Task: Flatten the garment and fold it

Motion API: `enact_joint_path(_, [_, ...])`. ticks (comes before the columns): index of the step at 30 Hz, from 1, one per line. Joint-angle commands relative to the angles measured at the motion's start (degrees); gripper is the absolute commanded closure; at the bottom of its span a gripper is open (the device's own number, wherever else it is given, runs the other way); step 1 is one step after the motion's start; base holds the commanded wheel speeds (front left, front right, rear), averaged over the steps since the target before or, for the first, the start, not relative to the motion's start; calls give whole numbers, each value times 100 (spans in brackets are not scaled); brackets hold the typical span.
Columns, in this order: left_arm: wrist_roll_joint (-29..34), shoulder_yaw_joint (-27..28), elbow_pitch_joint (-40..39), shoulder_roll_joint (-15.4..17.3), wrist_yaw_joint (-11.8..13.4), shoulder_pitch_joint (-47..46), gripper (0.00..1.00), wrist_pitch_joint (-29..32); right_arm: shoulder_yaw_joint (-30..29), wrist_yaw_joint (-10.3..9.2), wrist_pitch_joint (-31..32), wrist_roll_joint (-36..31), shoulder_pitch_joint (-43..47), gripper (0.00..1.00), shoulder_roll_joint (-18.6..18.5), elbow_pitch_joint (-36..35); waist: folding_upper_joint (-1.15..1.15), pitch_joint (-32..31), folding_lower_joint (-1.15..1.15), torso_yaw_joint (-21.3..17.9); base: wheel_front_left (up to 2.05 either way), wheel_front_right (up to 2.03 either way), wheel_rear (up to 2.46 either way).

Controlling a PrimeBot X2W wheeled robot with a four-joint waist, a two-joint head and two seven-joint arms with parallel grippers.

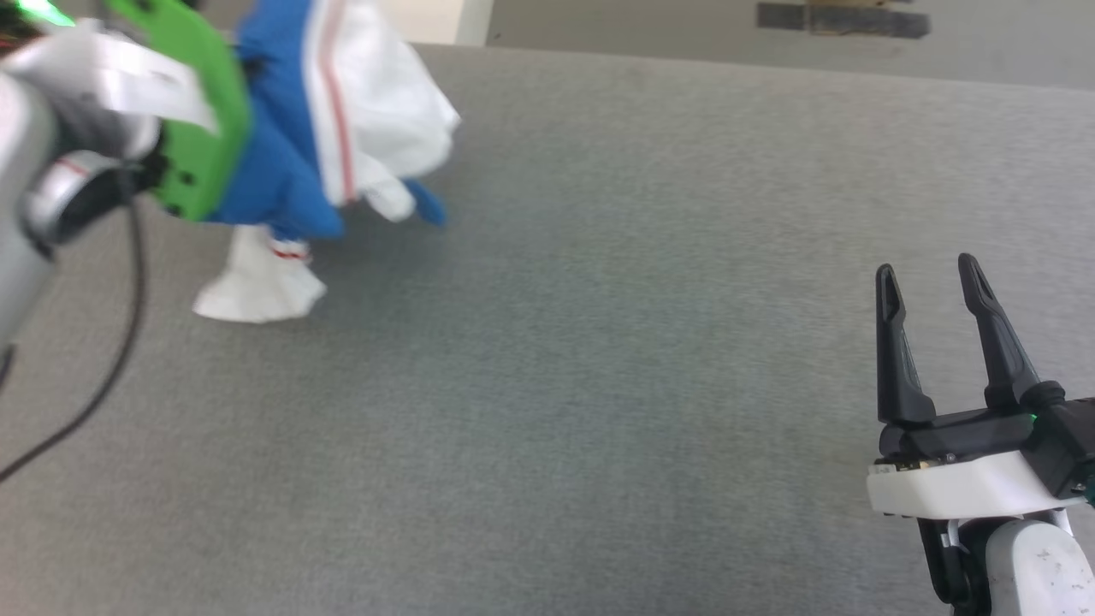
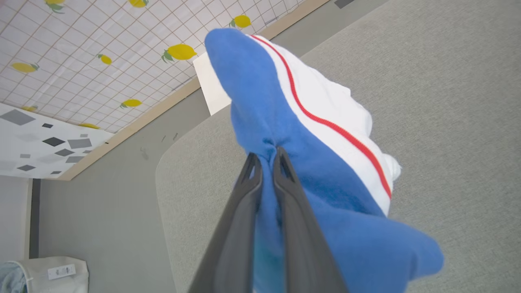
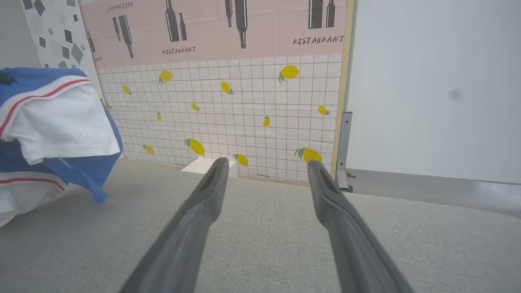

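Left fingers (image 2: 240, 221) clamp the garment (image 2: 264, 101), hanging bunched.

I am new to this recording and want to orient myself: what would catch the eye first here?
The bright blue and white garment, bunched at the upper left of the head view, hangs from the shut left claw over the grey table. At the lower right, the right claw stands open and empty.

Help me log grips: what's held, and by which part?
The left gripper pinches the garment at a bunched fold of blue fabric; the right gripper is open, empty.
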Motion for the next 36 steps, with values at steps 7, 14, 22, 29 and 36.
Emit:
enact_joint_path(7, [-250,-806,-324,-767,-1,-296,100,-479,45,-10,-29,188,-7,0,-5,23,0,-205,1,-1058,0,0,0])
enact_joint_path(14, [-331,-1510,130,-1587,-1,-99,100,-1165,-34,-10,-29,314,-75,0,-5,-6,0,-26,1,-1730,0,0,0])
enact_joint_path(22, [-326,-1764,741,-2431,-1,858,100,-1686,-84,-10,-29,462,-145,0,-5,-70,0,268,1,-2079,0,0,0])
enact_joint_path(29, [59,-1772,771,-2936,-1,1839,100,-1361,-114,-10,-29,516,-199,0,-5,-88,0,421,1,-2075,0,0,0])
enact_joint_path(36, [447,-1773,826,-3025,-1,2164,0,-1521,-146,-10,-29,414,-184,0,-5,-28,0,250,1,-1856,0,0,0])
